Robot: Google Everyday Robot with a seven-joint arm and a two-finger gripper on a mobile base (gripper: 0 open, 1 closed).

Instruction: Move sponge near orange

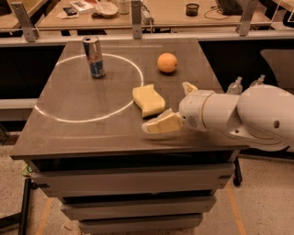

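Note:
The pale yellow sponge (148,99) lies on the dark table (82,133), right of the middle, on the edge of a white circle. The orange (167,63) sits behind it toward the back right, a short gap away. My gripper (166,107) reaches in from the right, just right of the sponge and low over the table. It is open: one pale finger (161,124) points left in front of the sponge, and the other (189,87) stands behind, to the sponge's right. It holds nothing.
A silver-and-blue drink can (94,57) stands at the back left inside the white circle (59,114). Two clear bottles (236,84) stand beyond the table's right edge. A desk with clutter (108,8) runs behind the table.

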